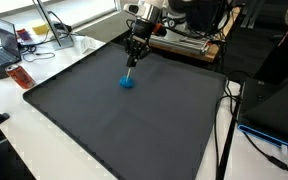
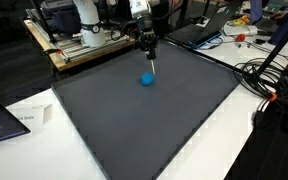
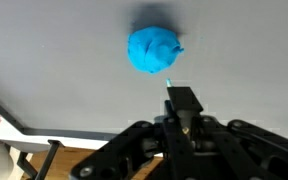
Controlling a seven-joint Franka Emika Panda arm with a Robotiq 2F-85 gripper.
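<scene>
A small blue lump (image 1: 129, 82) (image 2: 146, 80) lies on the dark grey mat (image 1: 134, 125) (image 2: 154, 125), towards its far side. My gripper (image 1: 133, 60) (image 2: 150, 55) hangs just above it, shut on a thin light stick (image 1: 131, 70) (image 2: 151, 68) that points down. The stick's lower end reaches the lump's edge. In the wrist view the blue lump (image 3: 154, 50) is at the top. The stick's cyan tip (image 3: 170, 81) pokes out from between the closed fingers (image 3: 182, 98) right beside the lump. Whether the tip touches the lump I cannot tell.
Beyond the mat's far edge is a wooden board with equipment (image 1: 189, 42) (image 2: 84, 40). A laptop (image 1: 2, 48) and a red item (image 1: 20, 77) sit on the white table beside the mat. Cables (image 2: 269, 85) and a laptop (image 2: 209, 30) lie off another edge.
</scene>
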